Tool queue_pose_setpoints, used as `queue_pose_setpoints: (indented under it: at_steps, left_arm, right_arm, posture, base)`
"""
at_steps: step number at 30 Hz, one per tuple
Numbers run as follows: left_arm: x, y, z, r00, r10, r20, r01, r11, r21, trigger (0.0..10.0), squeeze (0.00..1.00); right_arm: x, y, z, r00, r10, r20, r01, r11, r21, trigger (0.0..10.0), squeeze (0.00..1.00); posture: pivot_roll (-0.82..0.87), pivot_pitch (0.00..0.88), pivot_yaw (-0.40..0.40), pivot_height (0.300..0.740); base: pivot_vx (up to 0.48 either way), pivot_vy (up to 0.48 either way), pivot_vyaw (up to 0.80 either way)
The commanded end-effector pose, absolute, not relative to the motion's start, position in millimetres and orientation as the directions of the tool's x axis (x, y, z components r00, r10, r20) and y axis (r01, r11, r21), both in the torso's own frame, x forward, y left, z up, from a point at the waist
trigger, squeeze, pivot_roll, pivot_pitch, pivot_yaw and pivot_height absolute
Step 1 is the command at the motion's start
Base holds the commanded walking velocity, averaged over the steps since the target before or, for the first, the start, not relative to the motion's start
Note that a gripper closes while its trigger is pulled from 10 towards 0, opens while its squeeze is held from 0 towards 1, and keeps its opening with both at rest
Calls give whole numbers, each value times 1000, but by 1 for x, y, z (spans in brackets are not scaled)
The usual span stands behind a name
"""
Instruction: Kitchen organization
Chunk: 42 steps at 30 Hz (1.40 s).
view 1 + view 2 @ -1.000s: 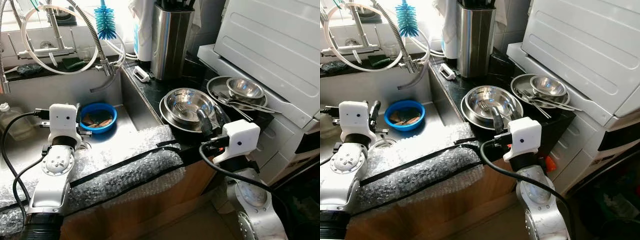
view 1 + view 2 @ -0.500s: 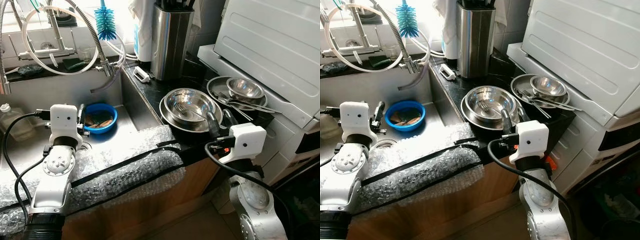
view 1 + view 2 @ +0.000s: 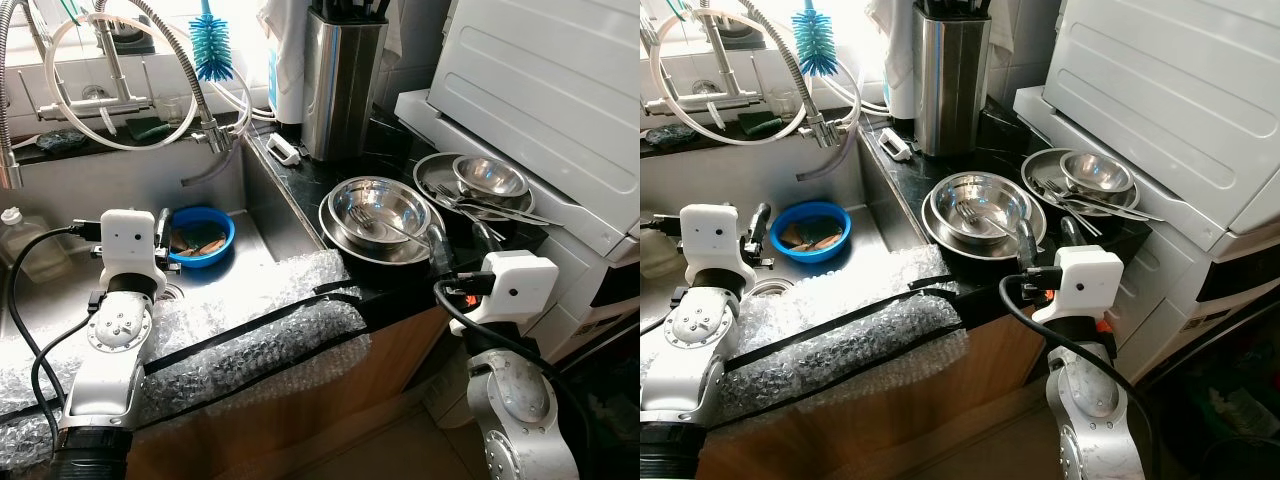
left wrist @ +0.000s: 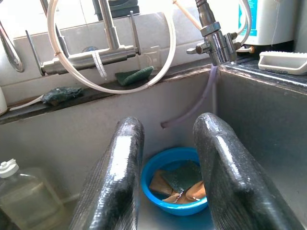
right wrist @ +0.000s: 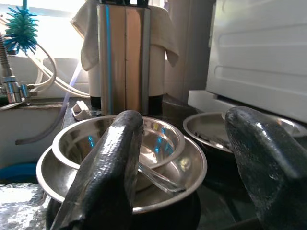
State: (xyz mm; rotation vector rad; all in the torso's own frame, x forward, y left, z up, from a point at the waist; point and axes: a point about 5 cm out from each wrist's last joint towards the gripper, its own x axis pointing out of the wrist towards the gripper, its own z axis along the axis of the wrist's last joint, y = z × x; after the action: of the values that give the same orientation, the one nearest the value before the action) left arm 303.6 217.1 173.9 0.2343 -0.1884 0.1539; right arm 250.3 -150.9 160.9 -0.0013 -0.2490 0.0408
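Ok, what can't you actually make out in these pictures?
- What lies in the blue bowl: too small in the eye views, and the left gripper fingers flank it in the wrist view.
- What the steel block holds: top cut off.
- Utensils on the far plate: tangled, count unclear.

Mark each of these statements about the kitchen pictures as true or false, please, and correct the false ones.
1. The blue bowl sits inside the sink. True.
2. The right gripper is shut on a fork. False: its fingers are spread open and hold nothing, near the stacked steel bowls.
3. A fork lies in the top bowl of the stacked steel bowls. True.
4. The blue bottle brush lies flat on the counter. False: it hangs up by the faucet hose, above the sink.
5. The left gripper is open and points toward the blue bowl. True.
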Motion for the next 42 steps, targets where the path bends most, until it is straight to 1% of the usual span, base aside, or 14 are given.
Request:
queue_pose_setpoints:
  at_steps: [1, 9, 12, 13, 16, 18, 19, 22, 26, 27, 28, 29, 32, 42]
  left_arm:
    - [302, 208, 173, 974, 94, 207, -141, 964, 226, 10000, 0]
    - [302, 207, 173, 973, 88, 212, -137, 964, 226, 10000, 0]
    - [302, 207, 173, 973, 88, 214, -137, 965, 223, 10000, 0]
    - [301, 206, 175, 971, 87, 224, -137, 966, 220, 10000, 0]
    - [301, 206, 176, 970, 86, 229, -137, 966, 219, 10000, 0]
    - [301, 207, 182, 962, 94, 257, -147, 969, 198, 10000, 0]
    - [301, 207, 182, 962, 94, 257, -147, 969, 198, 10000, 0]
    - [300, 205, 183, 960, 93, 263, -133, 981, 138, 10000, 0]
    - [299, 205, 183, 960, 92, 263, -132, 981, 139, 10000, 0]
    - [299, 206, 182, 961, 92, 260, -131, 981, 141, 10000, 0]
    - [299, 206, 182, 962, 91, 258, -131, 981, 142, 10000, 0]
    - [299, 205, 181, 963, 90, 256, -130, 981, 144, 10000, 0]
    - [299, 206, 180, 964, 90, 248, -129, 981, 146, 10000, 0]
    - [299, 206, 179, 965, 88, 245, -127, 981, 145, 10000, 0]
  right_arm:
    - [253, -157, 154, 978, 10, 207, -18, 999, 36, 10000, 0]
    - [260, -160, 147, 988, 4, 157, -24, 992, 126, 10000, 0]
    - [262, -157, 147, 987, 30, 158, -49, 991, 123, 10000, 0]
    - [264, -151, 149, 983, 71, 166, -94, 987, 130, 10000, 0]
    - [265, -149, 150, 981, 88, 172, -112, 985, 134, 10000, 0]
    - [266, -141, 159, 964, 144, 223, -172, 979, 110, 10000, 0]
    - [266, -141, 159, 964, 144, 223, -172, 979, 110, 10000, 0]
    - [266, -138, 165, 957, 154, 244, -183, 978, 101, 10000, 0]
    - [267, -137, 167, 953, 168, 251, -199, 974, 104, 10000, 4]
    - [268, -137, 166, 955, 169, 244, -199, 975, 102, 10000, 471]
    - [268, -137, 165, 956, 169, 240, -198, 975, 100, 10000, 471]
    - [268, -138, 164, 959, 163, 233, -189, 978, 93, 10000, 1000]
    - [269, -145, 164, 966, 106, 234, -133, 986, 103, 10000, 1000]
    - [270, -145, 164, 966, 114, 232, -137, 987, 85, 10000, 1000]
  posture:
    - [-75, 0, -71, 740]
    - [-73, 0, -73, 740]
    - [-74, 0, -75, 740]
    - [-72, 0, -76, 740]
    - [-72, 0, -76, 740]
    - [-70, 0, -77, 740]
    - [-70, 0, -77, 740]
    - [-74, 0, -76, 740]
    - [-72, 0, -77, 740]
    - [-72, 0, -77, 740]
    - [-72, 0, -77, 740]
    - [-70, 0, -78, 740]
    - [-69, 0, -77, 740]
    - [-73, 0, -77, 740]
  base:
    - [0, 0, 0]
    - [0, 0, 0]
    - [0, 0, 0]
    - [0, 0, 0]
    - [0, 0, 0]
    - [0, 0, 0]
    - [0, 0, 0]
    - [0, 0, 0]
    - [0, 0, 0]
    - [0, 0, 0]
    - [0, 0, 0]
    - [0, 0, 0]
    - [0, 0, 0]
    - [0, 0, 0]
